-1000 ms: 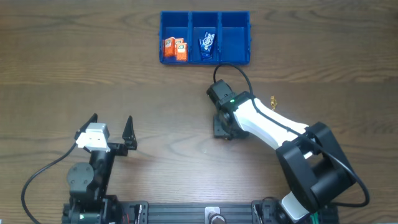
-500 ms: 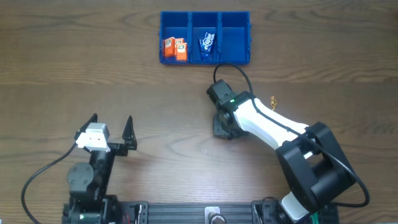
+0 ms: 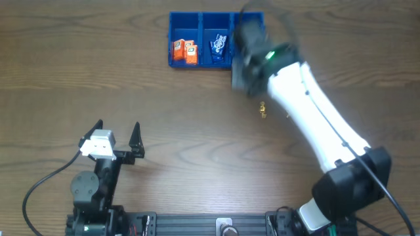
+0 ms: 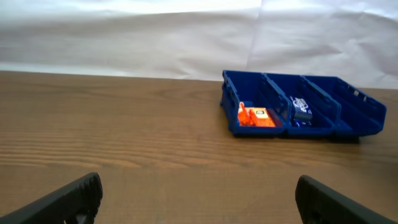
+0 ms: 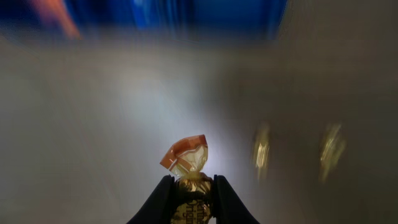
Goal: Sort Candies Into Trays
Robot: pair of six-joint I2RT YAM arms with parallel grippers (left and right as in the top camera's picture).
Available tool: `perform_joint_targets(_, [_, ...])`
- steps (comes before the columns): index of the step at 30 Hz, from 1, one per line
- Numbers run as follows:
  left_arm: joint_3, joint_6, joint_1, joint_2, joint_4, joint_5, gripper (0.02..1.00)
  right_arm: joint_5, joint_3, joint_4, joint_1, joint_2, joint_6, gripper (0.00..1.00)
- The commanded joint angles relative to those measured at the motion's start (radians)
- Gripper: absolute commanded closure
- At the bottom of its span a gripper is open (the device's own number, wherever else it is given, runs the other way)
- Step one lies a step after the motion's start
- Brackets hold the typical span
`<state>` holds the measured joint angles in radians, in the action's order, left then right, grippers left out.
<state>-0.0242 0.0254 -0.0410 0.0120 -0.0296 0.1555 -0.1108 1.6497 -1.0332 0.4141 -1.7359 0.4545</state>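
Right wrist view: the right gripper (image 5: 189,198) clamps a gold foil-wrapped candy (image 5: 186,158) near the blue three-compartment plastic tray (image 3: 172,39). Orange candies (image 3: 184,52) and a blue-wrapped candy (image 3: 218,46) sit sorted; two loose gold candies wait on the wooden table (image 3: 79,72). Open, the left gripper (image 3: 117,126) holds nothing.

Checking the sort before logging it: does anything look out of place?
Two small gold-wrapped candies lie loose on the brown wooden table, outside the blue three-compartment plastic tray, likely not yet sorted. Nothing looks spilled or damaged.

The right arm (image 3: 315,124) slants from 5 o'clock to the tray (image 3: 197,64) at 12, with two loose candies (image 3: 264,109) just beside it. Bare table (image 3: 98,78) from 9 to 11 o'clock leaves passage
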Motion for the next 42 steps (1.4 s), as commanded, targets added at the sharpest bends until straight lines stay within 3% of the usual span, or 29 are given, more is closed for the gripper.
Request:
perform_joint_targets(1, [0.019,-0.003,0.003,-0.007,-0.034,0.018,0.020,-0.106,0.227,0.019,-0.064,-0.138,-0.108,0.917])
perform_joint_targets(11, [0.019,-0.003,0.003,-0.007,-0.034,0.018,0.023,-0.105,0.278,0.193,-0.100,-0.360,-0.119,0.901])
perform_joint_targets(22, [0.019,-0.003,0.003,-0.007,-0.034,0.018,0.020,-0.098,0.278,0.223,-0.100,-0.385,-0.119,0.893])
perform_joint_targets(24, [0.019,-0.003,0.003,-0.007,-0.034,0.018,0.020,-0.098,0.277,0.224,-0.100,-0.385,-0.119,0.820])
perform_joint_targets(29, [0.019,-0.003,0.003,-0.007,-0.034,0.018,0.023,-0.098,0.277,0.239,-0.100,-0.385,-0.120,0.404])
perform_joint_targets(30, [0.019,-0.003,0.003,-0.007,-0.034,0.018,0.023,-0.098,0.277,0.244,-0.100,-0.385,-0.120,0.360])
perform_joint_targets(37, [0.019,-0.003,0.003,-0.007,-0.034,0.018,0.020,-0.101,0.254,0.203,-0.100,-0.301,-0.122,0.349])
perform_joint_targets(42, [0.019,-0.003,0.003,-0.007,-0.034,0.018,0.020,-0.117,0.039,0.214,-0.100,-0.084,-0.149,0.349])
